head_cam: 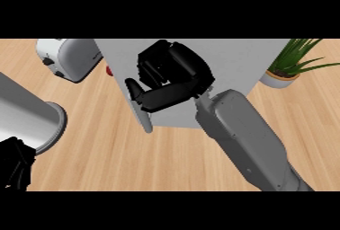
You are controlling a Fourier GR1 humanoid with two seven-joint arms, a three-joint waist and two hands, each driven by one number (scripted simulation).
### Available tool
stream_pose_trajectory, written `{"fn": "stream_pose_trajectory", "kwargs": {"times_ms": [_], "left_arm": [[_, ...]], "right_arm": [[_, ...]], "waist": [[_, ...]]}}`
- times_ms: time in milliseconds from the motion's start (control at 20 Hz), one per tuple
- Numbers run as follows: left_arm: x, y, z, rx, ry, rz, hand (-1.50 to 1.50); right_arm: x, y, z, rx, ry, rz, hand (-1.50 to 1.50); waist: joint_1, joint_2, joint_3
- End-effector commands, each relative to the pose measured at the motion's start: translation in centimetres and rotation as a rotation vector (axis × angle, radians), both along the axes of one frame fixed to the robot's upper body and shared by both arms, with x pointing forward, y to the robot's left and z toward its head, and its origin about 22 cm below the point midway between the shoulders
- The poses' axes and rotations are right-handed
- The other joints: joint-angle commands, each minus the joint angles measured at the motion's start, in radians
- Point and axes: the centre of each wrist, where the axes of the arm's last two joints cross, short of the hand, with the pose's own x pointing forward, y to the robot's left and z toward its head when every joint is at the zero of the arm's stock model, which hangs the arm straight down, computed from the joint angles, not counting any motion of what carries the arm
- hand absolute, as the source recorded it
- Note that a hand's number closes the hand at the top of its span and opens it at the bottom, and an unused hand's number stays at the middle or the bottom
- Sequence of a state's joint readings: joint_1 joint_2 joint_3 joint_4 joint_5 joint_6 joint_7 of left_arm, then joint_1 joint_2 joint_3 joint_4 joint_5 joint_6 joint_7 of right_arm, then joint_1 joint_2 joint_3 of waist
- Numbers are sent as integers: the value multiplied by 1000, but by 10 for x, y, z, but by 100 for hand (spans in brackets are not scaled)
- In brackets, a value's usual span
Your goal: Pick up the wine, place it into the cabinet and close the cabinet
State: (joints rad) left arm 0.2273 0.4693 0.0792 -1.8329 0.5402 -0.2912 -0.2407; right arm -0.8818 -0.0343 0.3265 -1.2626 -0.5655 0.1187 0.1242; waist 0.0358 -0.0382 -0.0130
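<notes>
The big grey cabinet (pixel 232 58) stands at the middle of the counter's (pixel 133 157) far edge. Its door (pixel 145 117) sticks out toward the near edge, so it looks partly open. The right robot hand (pixel 174 74) is up against the cabinet's front, just beside that door. Its fingers are bent in and I see nothing held in them.

I think the job now is to shut the door. The bent fingers could slip off the thin door edge. Then the door would stay open. The thumb (pixel 135 89) is very near the door too, so it could get caught between the door and the cabinet as it swings.

I cannot see a wine bottle for sure. A small red bit (pixel 109 70) peeks out at the cabinet's left side. It may be the wine, but I cannot tell. If it is, and it sits in the door's way, the door could knock it or not close.

A big shiny round pot (pixel 26 119) sits at the counter's left edge. A toaster (pixel 66 58) is in the far left corner, close to the cabinet. A plant in a pot (pixel 289 67) is in the far right corner. None of them look to block the door.

The left robot hand (pixel 15 164) shows at the near left corner, just beside the shiny pot. It is too dark to tell how it is held.
</notes>
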Motion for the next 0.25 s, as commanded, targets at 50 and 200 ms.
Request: {"fn": "stream_pose_trajectory", "kwargs": {"times_ms": [50,200], "left_arm": [[7,2,4,-2,-8,-5,150],[3,-10,1,-13,13,-21,150]], "right_arm": [[42,-51,-3,-37,74,-237,150],[44,-65,-6,-37,83,-234,150]], "waist": [[-13,52,12],[-13,52,13]]}}
